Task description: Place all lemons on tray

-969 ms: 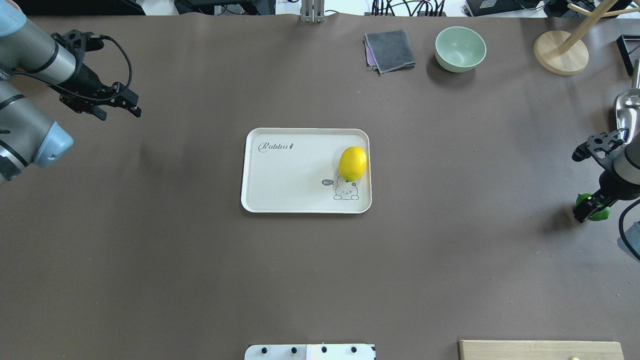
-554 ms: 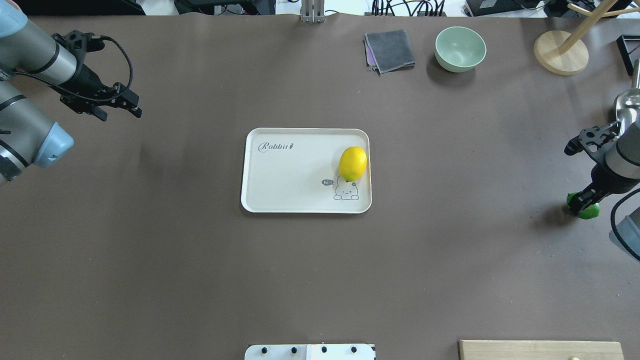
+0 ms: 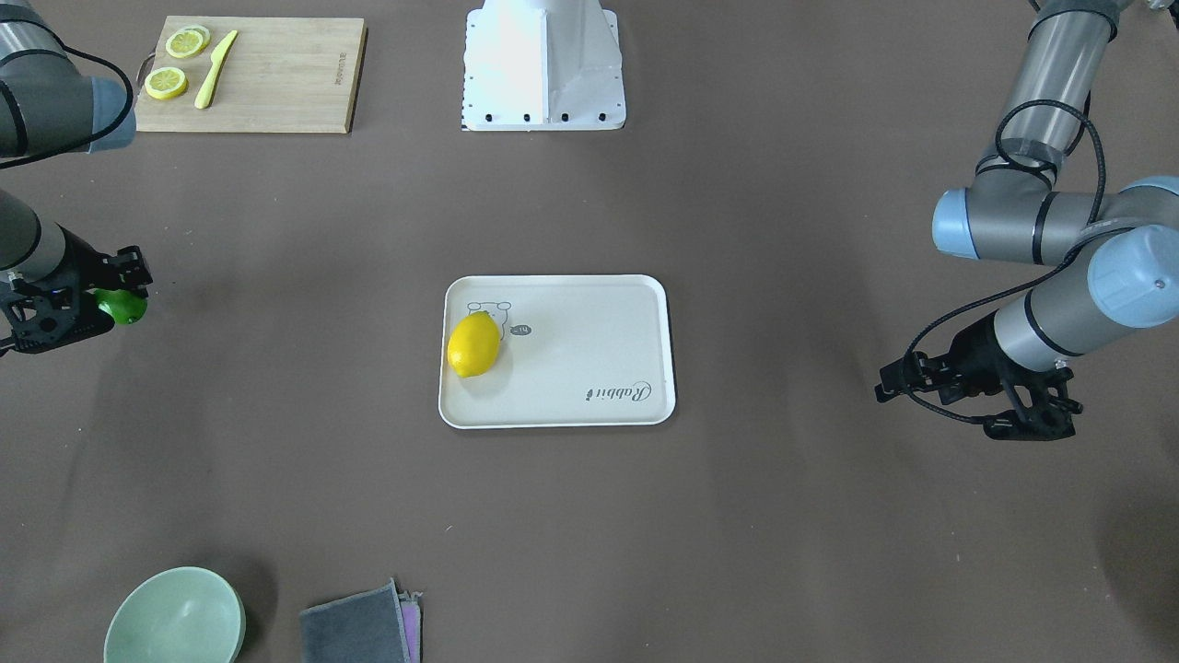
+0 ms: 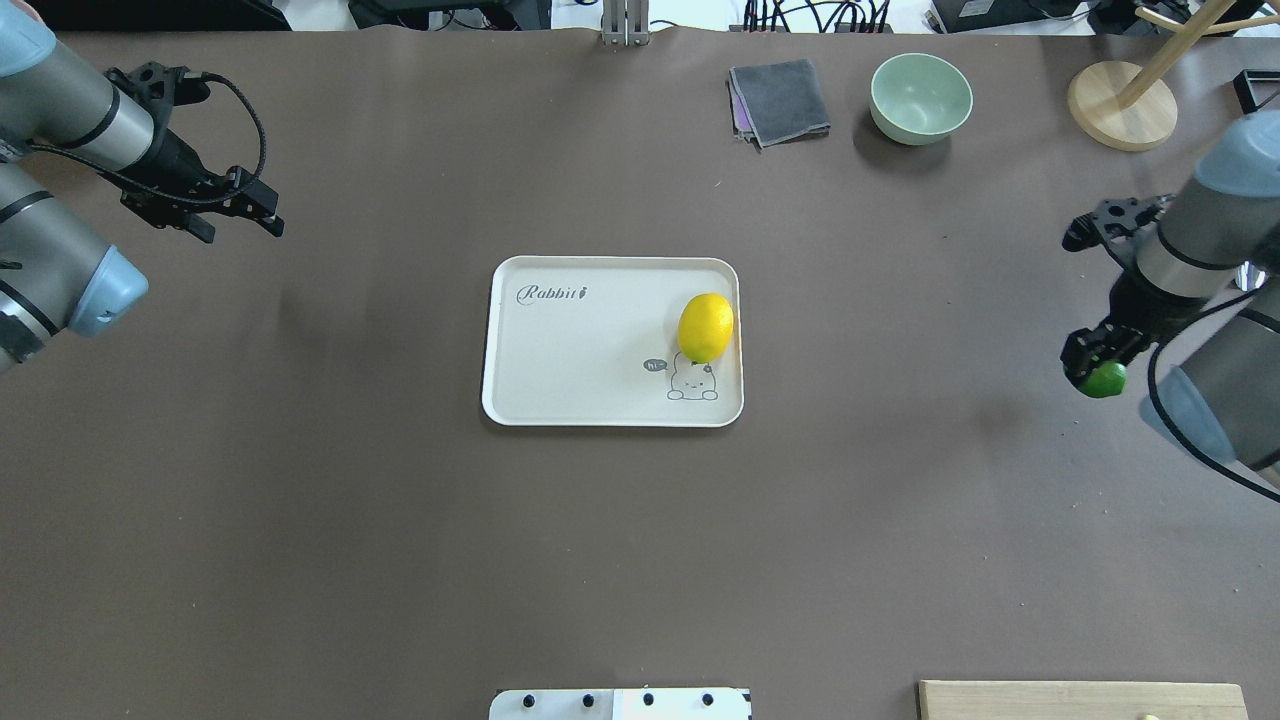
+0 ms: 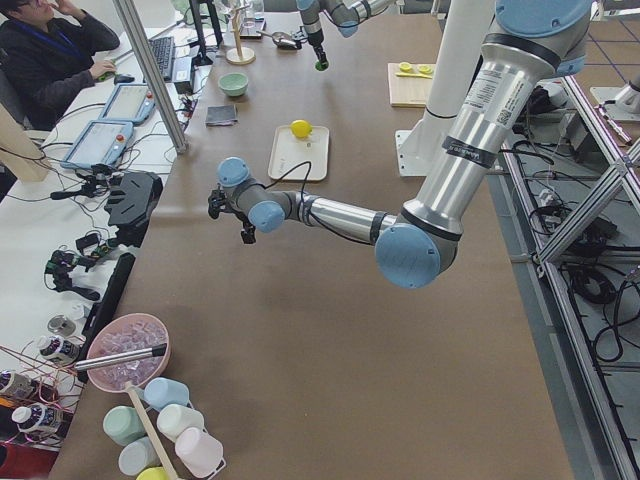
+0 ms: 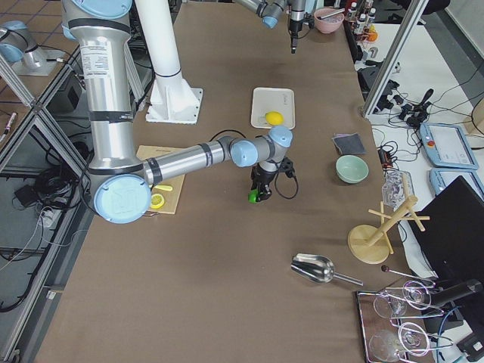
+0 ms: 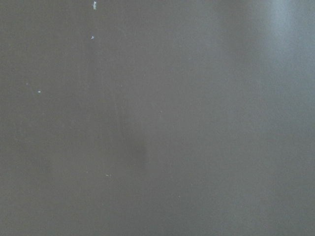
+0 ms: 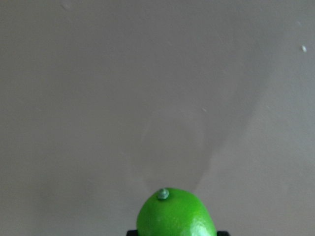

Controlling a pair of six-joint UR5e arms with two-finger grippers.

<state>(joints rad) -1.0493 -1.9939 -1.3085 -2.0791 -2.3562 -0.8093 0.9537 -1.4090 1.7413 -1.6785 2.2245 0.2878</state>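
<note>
Swinging left and away from the table's right edge, the right gripper (image 4: 1093, 362) is now carrying the green lemon (image 4: 1107, 382) closer to the tray (image 4: 570, 345) than it was a second ago, though the two are still well apart. Its fingers are clamping the fruit from both sides, and the lemon is hanging clear of the table (image 4: 400, 520), its shadow falling apart from it on the brown surface. Everything else is lying as before.

At the table's middle the tray is holding the yellow lemon (image 4: 705, 327), which is resting near the tray's right rim and overlapping the top of the cartoon animal drawing. At the far side the pale green bowl (image 4: 920, 97) is standing just right of a folded grey cloth (image 4: 780, 100). On the near right, the wooden cutting board (image 3: 276, 74) is bearing two lemon slices (image 3: 167, 83) and a yellow knife (image 3: 215, 69).

The left gripper (image 4: 255, 210) is hovering over the far left of the table, carrying nothing; its fingers are spread.

"Rabbit" in script is showing at the tray's far left corner, and a small bubble reading "hi" is sitting beside the animal. A faint mark on the board is too small to read.
</note>
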